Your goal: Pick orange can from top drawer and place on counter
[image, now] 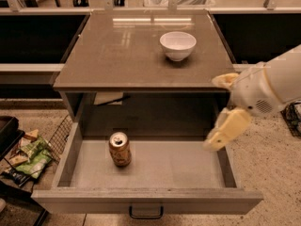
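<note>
The orange can (120, 149) stands upright on the pale floor of the open top drawer (188, 166), left of its middle, silver top and pull tab showing. The counter (122, 55) spans above the drawer. My gripper (211, 113) comes in from the right on a white arm, over the drawer's right side wall and just below the counter's front right corner. Its two cream fingers (227, 127) are spread apart and hold nothing. The gripper is well to the right of the can and above it.
A white bowl (178, 45) sits on the counter at the back right. A wire basket with snack bags (30, 157) stands on the floor left of the drawer. The drawer's dark handle (146, 214) is at the bottom edge. A paper scrap (108, 98) lies under the counter.
</note>
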`<control>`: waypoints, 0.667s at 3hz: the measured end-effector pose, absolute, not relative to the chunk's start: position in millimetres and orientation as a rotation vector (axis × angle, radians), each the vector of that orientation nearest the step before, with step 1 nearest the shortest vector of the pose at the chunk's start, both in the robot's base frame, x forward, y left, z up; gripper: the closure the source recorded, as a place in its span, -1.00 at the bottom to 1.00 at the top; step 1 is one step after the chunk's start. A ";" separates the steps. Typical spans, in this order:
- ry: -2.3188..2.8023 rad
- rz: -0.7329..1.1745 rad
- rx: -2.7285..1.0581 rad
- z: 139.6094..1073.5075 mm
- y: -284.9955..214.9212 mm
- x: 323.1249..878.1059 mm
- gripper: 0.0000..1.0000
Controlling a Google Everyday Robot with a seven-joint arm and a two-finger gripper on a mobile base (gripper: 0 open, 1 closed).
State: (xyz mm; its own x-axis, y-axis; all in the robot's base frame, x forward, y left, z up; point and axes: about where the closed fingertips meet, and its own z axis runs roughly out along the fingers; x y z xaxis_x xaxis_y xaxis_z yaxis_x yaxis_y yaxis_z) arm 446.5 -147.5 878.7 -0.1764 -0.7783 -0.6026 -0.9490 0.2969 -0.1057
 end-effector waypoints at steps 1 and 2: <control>1.862 0.604 -1.411 844.7 -87.0 454.7 -1.00; 1.707 0.777 -1.282 831.4 -24.6 464.6 -1.00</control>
